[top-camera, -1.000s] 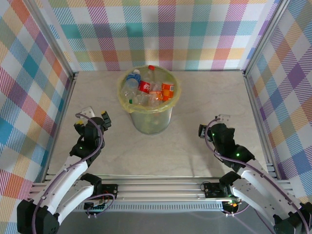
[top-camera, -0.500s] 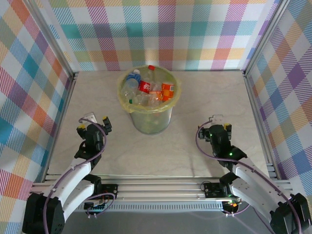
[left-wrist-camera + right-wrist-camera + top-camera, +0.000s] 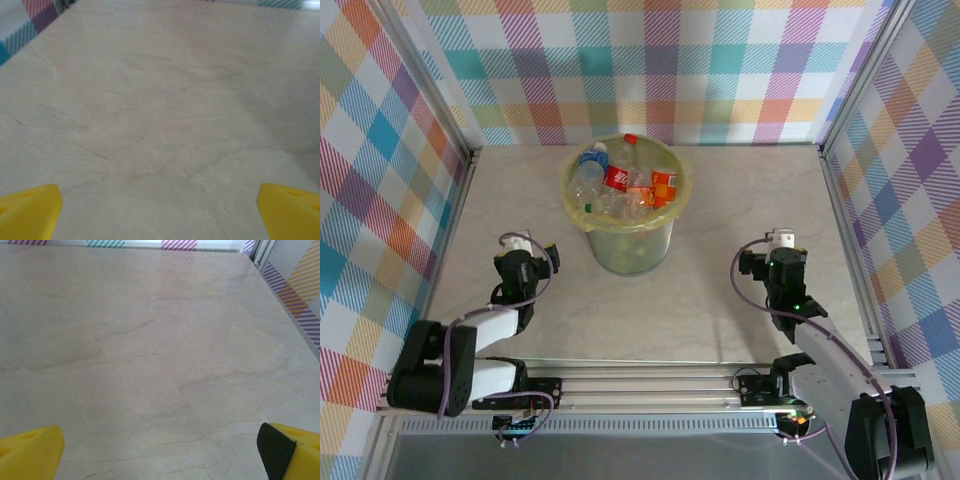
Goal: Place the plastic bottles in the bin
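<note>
We see the bin (image 3: 626, 252) standing upright on the pale marbled table (image 3: 740, 190). It is a round, pale green bucket, and a translucent yellow-green bag is folded out over its rim. It sits beyond and between the two grippers, forward and to the right of the left gripper (image 3: 528, 247) and forward and to the left of the right gripper (image 3: 767, 248). It touches neither.

The plastic bottles (image 3: 620, 182) are heaped inside the bin, up to and a little above the rim. Most are clear and crumpled, lying at all angles against one another. We can pick out one with a red label (image 3: 617, 178) near the middle and one with an orange label (image 3: 665, 186) to its right. One with a blue label and blue cap (image 3: 592, 158) lies at the far left, and a red cap (image 3: 630, 139) pokes up at the far edge. More clear plastic shows dimly through the bin's wall.

Both grippers hang low over bare table with their jaws spread wide and nothing between them. In the left wrist view we see the yellow fingertips (image 3: 27, 210) at opposite bottom corners. In the right wrist view the fingertips (image 3: 30, 452) stand just as far apart, one with a black pad (image 3: 272, 450) on its inner face.
</note>
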Motion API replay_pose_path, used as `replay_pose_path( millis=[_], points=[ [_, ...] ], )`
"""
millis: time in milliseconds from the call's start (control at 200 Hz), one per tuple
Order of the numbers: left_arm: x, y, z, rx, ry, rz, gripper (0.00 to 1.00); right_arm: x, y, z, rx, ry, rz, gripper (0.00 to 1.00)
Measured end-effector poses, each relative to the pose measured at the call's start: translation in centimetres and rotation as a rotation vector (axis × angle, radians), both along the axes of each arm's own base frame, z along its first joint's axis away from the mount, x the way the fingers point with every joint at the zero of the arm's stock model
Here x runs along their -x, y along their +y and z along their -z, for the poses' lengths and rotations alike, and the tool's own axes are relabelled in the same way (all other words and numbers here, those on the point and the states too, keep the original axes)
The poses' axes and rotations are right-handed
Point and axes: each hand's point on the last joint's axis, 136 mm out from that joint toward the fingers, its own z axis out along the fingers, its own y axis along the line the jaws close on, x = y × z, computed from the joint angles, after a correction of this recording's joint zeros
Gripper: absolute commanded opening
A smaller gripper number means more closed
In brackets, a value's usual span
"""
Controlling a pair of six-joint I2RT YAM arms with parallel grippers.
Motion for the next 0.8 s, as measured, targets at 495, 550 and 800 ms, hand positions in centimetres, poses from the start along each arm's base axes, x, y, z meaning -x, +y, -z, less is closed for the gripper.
replay_pose_path(
  millis=[495,550,800],
  points=[
    [-4.2,-1.4,2.2,0.058,0.022,0.130,1.00,-2.1,-1.0,-0.6,-0.036,-0.108,-0.057,1.00],
    [-4.8,-1.6,1.7,0.064,0.014,0.146,1.00,-2.5,-1.0,-0.4,-0.042,-0.111,-0.069,1.00],
    [-5.3,-2.1,1.1,0.064,0.004,0.178,1.00,-4.2,0.0,2.0,-0.066,-0.088,-0.132,1.00]
  ],
)
